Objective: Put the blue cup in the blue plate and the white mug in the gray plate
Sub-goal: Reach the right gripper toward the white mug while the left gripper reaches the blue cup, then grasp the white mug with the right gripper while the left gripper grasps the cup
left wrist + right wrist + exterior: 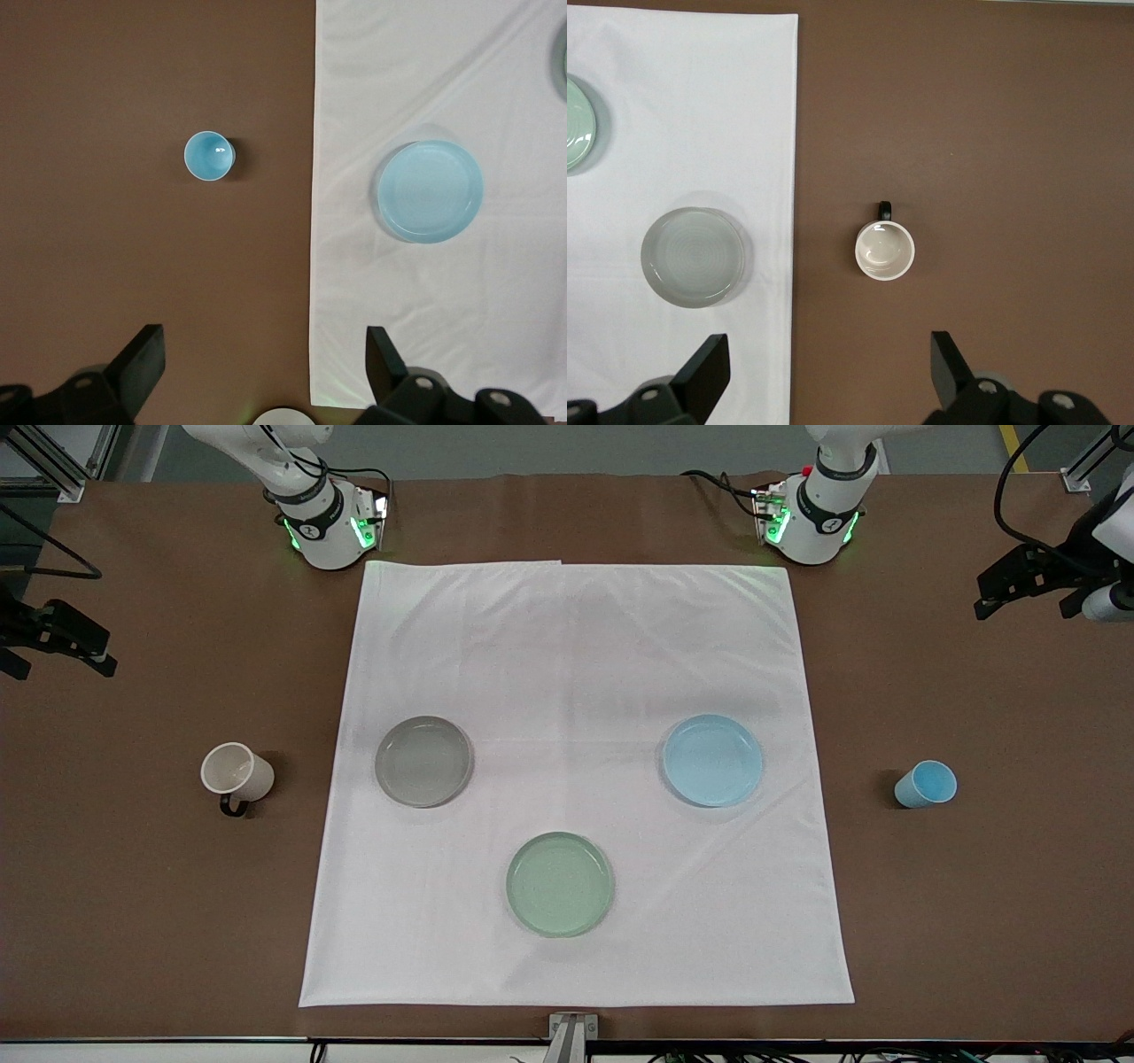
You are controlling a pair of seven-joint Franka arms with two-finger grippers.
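Note:
The blue cup (926, 784) stands on the bare brown table at the left arm's end, beside the blue plate (712, 760) on the white cloth. The white mug (236, 773) with its dark handle stands on the bare table at the right arm's end, beside the gray plate (423, 761). Both plates are empty. My left gripper (1032, 589) hangs open and empty, high over the table edge; its view shows the cup (209, 156) and blue plate (431, 191) far below the open gripper (266, 341). My right gripper (58, 642) is open and empty (830, 347) above the mug (884, 251) and gray plate (693, 257).
A pale green plate (560, 884) lies on the white cloth (576, 646), nearer the front camera than the other two plates. The two arm bases (328, 522) stand along the table's back edge. A small metal bracket (572, 1032) sits at the front edge.

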